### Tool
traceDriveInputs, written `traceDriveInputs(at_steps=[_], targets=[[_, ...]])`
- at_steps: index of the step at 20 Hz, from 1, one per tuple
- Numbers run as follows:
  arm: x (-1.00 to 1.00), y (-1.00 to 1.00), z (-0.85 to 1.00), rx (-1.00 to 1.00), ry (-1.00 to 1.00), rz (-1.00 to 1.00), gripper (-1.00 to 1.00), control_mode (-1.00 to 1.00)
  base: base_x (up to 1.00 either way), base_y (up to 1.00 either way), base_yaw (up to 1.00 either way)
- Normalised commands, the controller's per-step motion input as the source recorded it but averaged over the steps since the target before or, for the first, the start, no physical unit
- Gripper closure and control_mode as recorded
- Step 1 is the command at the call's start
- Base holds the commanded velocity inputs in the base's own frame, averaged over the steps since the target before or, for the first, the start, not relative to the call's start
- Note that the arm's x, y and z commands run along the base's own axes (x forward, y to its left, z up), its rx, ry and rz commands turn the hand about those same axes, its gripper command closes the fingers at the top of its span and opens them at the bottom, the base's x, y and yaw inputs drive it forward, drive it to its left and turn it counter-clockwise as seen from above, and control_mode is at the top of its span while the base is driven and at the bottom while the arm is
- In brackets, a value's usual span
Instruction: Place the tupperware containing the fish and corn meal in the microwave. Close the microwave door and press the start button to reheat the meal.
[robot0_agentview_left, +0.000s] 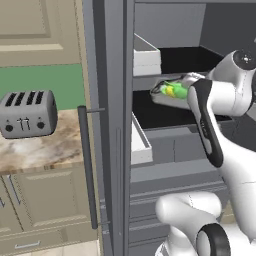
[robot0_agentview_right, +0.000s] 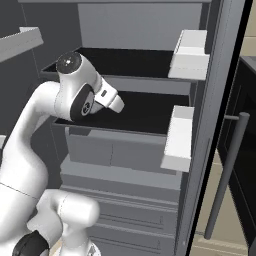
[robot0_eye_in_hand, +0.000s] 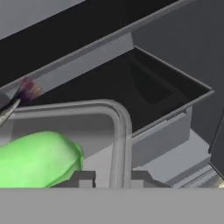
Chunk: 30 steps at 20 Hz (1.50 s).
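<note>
Tupperware at the fridge shelf

Your claw (robot0_eye_in_hand: 106, 177) straddles the rim of the tupperware (robot0_agentview_left: 172, 91), apparently clamped; it looks light, stiff and shallow, so hold it level or the fish and corn meal (robot0_agentview_left: 173, 90) slides.

Pale grey tupperware (robot0_agentview_left: 167, 95), tilted, green-yellow meal (robot0_agentview_left: 173, 90) inside

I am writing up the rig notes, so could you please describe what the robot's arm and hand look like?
The glossy white arm has rounded, tube-like links and bulbous joints. Dark grey round caps cover the joint ends, and a long dark grey oval inlay runs along one link. The hand ends in two small dark grey blocky fingertips. No cables are visible.
</note>
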Motion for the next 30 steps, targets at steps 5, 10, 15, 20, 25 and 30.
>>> traceDriveInputs(at_steps=[5, 10, 15, 20, 25, 30], targets=[[-0.42, -0.05, -0.39, 0.01, 0.23, 0.0, 1.0, -1.0, 0.0, 0.0, 0.0], [-0.04, 0.0, -0.05, 0.0, 0.02, 0.0, 1.0, -1.0, 0.0, 0.0, 0.0], [0.0, 0.0, 0.0, 0.0, 0.0, 0.0, 1.0, -1.0, 0.0, 0.0, 0.0], [0.0, 0.0, 0.0, 0.0, 0.0, 0.0, 1.0, 1.0, -0.2, 0.0, 0.0], [0.0, 0.0, 0.0, 0.0, 0.0, 0.0, 1.0, 1.0, -0.67, 0.0, -0.05], [0.0, 0.0, 0.0, 0.0, 0.0, 0.0, 1.0, 1.0, -0.7, 0.0, -0.24]])
